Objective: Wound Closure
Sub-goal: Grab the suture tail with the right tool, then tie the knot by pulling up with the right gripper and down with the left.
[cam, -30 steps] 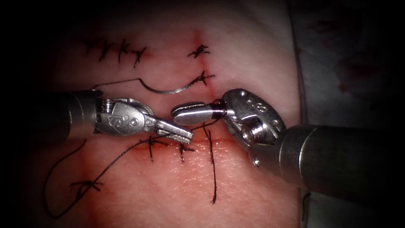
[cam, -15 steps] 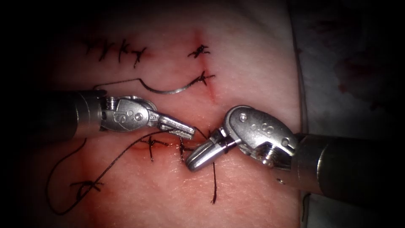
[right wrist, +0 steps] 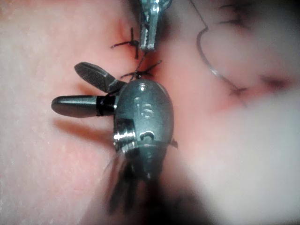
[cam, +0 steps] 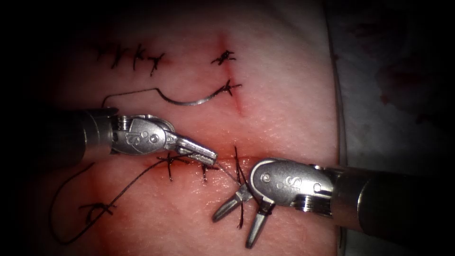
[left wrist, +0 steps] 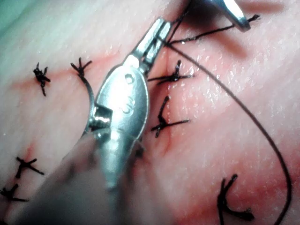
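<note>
- Right steel pincer (cam: 239,223) has swung down below the cut over one second, its jaws now wide apart astride a loose black thread tail (cam: 240,208), gripping nothing.
- Left steel pincer (cam: 208,155) stays clamped on the dark thread (cam: 128,185) at the cut.
- Thin curved steel needle (cam: 189,102) lies free on the pink tissue (cam: 284,104) above.

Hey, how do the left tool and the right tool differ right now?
The left tool has its jaws shut on the thread, while the right tool has its jaws spread open and holds nothing. The left tool lies over the cut near the stitches; the right tool points down across a loose thread end. Neither holds the needle, which lies free on the tissue.
</note>
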`<state>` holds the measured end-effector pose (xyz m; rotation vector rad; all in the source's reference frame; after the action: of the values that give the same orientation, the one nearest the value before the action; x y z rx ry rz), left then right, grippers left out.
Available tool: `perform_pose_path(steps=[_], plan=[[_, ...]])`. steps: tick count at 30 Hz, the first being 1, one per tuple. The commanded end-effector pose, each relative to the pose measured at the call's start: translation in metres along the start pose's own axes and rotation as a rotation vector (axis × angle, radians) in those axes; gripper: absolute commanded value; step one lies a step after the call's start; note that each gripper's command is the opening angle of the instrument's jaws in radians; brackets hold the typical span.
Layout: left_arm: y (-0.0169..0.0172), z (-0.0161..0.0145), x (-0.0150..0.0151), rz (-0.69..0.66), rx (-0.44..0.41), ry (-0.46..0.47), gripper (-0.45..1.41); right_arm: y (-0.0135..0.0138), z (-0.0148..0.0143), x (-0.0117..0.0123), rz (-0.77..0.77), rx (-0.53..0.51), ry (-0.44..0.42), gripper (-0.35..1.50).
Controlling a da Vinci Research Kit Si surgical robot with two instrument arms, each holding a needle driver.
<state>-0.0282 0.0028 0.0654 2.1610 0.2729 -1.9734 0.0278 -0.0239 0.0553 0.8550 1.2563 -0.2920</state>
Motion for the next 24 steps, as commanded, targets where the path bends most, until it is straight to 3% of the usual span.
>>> perform_pose_path(steps=[1,5,9,12,14,16,24], plan=[[-0.0003,0.0004,-0.0006,0.002,0.0,0.001,-0.45,0.0013,0.0,-0.0007,-0.024,-0.01,-0.021,1.13],[0.0001,0.0003,-0.0006,-0.008,-0.001,-0.001,-0.45,0.0017,-0.0001,-0.0015,-0.063,0.001,-0.11,1.03],[0.0006,0.0001,-0.0006,-0.012,-0.002,-0.006,-0.45,0.0019,0.0003,-0.0022,-0.084,-0.01,-0.135,1.01],[0.0009,0.0001,-0.0006,-0.015,-0.004,-0.006,-0.45,0.002,0.0011,-0.0026,-0.098,-0.007,-0.165,0.85],[0.0011,0.0002,-0.0006,-0.014,-0.005,-0.007,-0.45,0.002,0.0017,-0.0027,-0.105,-0.007,-0.18,0.34],[0.0015,0.0003,-0.0005,-0.018,-0.006,-0.008,-0.45,0.0021,0.002,-0.0027,-0.104,0.013,-0.227,-0.35],[0.0031,0.0003,0.0007,-0.016,-0.007,-0.017,-0.45,0.0021,0.0012,-0.0024,-0.097,0.035,-0.271,-0.35]])
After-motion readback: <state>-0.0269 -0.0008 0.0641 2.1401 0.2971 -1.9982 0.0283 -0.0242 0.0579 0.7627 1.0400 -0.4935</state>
